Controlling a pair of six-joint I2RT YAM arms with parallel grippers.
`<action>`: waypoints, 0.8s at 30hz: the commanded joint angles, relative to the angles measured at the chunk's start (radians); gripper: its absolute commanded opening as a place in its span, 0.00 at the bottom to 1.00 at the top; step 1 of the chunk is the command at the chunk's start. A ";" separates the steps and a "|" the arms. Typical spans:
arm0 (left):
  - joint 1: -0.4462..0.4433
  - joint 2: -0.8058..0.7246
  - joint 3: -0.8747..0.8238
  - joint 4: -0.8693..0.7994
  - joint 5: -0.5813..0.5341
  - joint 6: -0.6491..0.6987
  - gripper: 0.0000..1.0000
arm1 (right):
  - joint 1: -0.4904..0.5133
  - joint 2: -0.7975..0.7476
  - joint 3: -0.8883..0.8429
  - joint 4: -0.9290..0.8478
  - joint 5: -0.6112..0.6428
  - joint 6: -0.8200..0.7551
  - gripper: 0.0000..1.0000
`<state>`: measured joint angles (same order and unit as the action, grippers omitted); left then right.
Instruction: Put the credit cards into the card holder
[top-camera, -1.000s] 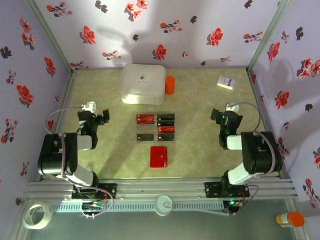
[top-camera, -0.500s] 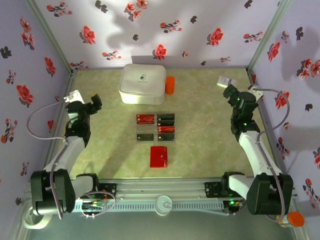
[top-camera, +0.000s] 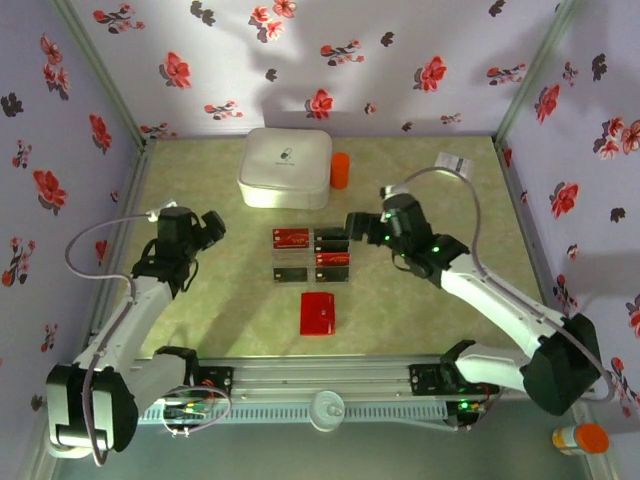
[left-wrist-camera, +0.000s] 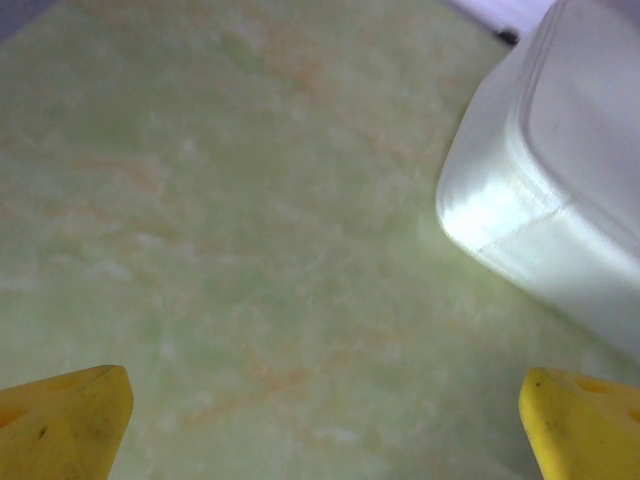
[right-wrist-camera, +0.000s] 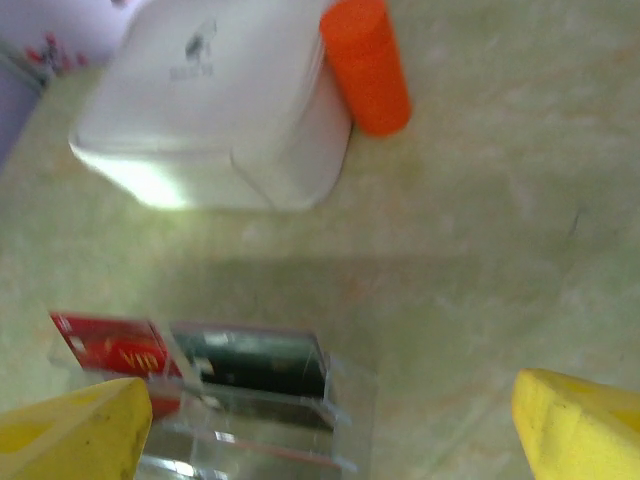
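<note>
Left arm: runs from its base up the left side of the table, elbow bent, wrist turned in toward centre. The left gripper (left-wrist-camera: 320, 440) is spread wide, with yellow fingertips (left-wrist-camera: 62, 420) in the bottom corners of its wrist view and bare green table (left-wrist-camera: 250, 250) between them. A corner of the big white rounded box (left-wrist-camera: 560, 180) sits ahead and to its right, apart from it. This gripper is well left of the cards.

Right arm: stretched out long on a diagonal from the near-right base toward table centre, wrist pointing left. The right gripper (top-camera: 352, 226) is high above the table, near the right edge of the card block as seen from above; it is clear of the cards. Fingers are wide apart and grip nothing; in its wrist view the cards lie ahead, between the fingertips.

The credit cards (top-camera: 311, 254) lie mid-table in a two-column block: red card (top-camera: 290, 237) far left, black beside it, another red under the black, dark ones in the near row. The right wrist view shows clear plastic around them; can't tell what it is.

The card holder (top-camera: 318, 313) lies flat, red side up, just on the near side of the cards and apart from both grippers.

An orange cylinder (top-camera: 340, 170) stands just beside the white box's right side. A small white box (top-camera: 453, 163) sits near the far right corner.
</note>
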<state>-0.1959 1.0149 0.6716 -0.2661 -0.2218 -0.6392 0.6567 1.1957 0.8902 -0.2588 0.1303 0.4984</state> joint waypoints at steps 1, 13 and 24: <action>-0.046 0.016 -0.020 -0.118 -0.049 -0.046 1.00 | 0.037 0.019 -0.005 -0.073 0.073 0.021 0.93; -0.205 0.156 -0.050 -0.117 -0.159 -0.072 1.00 | 0.178 0.055 -0.092 -0.132 0.124 0.015 0.92; -0.109 0.116 0.008 -0.146 -0.159 -0.053 1.00 | 0.456 0.361 0.276 -0.209 0.162 -0.011 0.89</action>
<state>-0.3576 1.1503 0.6357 -0.3801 -0.3580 -0.6975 1.0725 1.5002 1.0912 -0.4465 0.2676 0.5041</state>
